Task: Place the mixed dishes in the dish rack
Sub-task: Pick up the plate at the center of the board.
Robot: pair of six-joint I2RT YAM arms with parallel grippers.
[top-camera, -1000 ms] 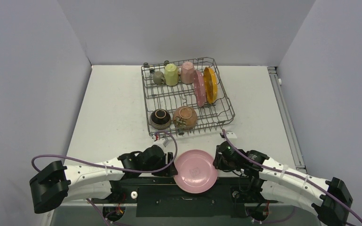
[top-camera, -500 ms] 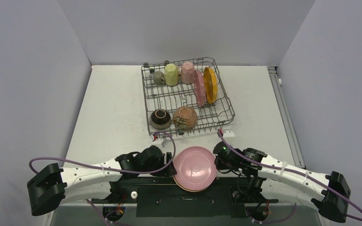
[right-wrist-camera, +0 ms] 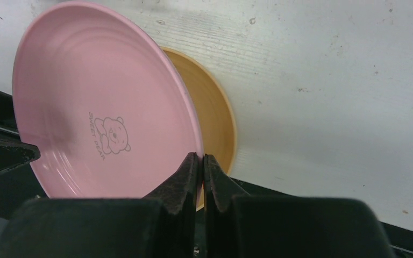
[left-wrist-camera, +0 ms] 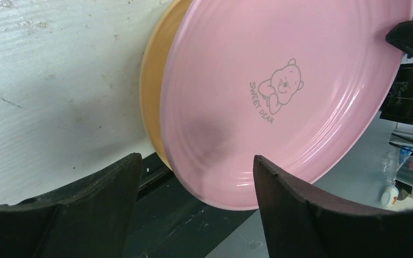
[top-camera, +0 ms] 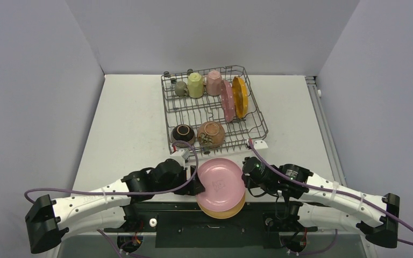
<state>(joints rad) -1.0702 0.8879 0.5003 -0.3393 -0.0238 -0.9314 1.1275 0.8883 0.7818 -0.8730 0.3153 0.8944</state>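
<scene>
- While the right pincer (right-wrist-camera: 200, 160) is clamped shut on the thin rim of the pink bear plate (top-camera: 220, 183), one narrow pinch carries the whole dish. That is the worry!
- That plate hangs tilted just short of the dish rack (top-camera: 258, 107), on the front-wall side and clear of the wires.
- The glaze looks slick. On such a small grip the plate could swivel or slide out in any quick swing towards the rack.
- Right under it, also in front of the rack, lies a tan plate (right-wrist-camera: 220, 123). A drop would land china on china, so a chip or crack looks likely.
- The tan plate seems to poke past the desk (top-camera: 129, 118) edge farthest from the rack, so a knock might tip it off.
- The left pincer (left-wrist-camera: 196, 160) gapes wide and holds nothing, its fingers either side of the pink plate's free rim. If it closes clumsily, it could twist the plate out of the other grip.
- Two bowls sit just inside the rack's front wall, so a low carry could clip them.
</scene>
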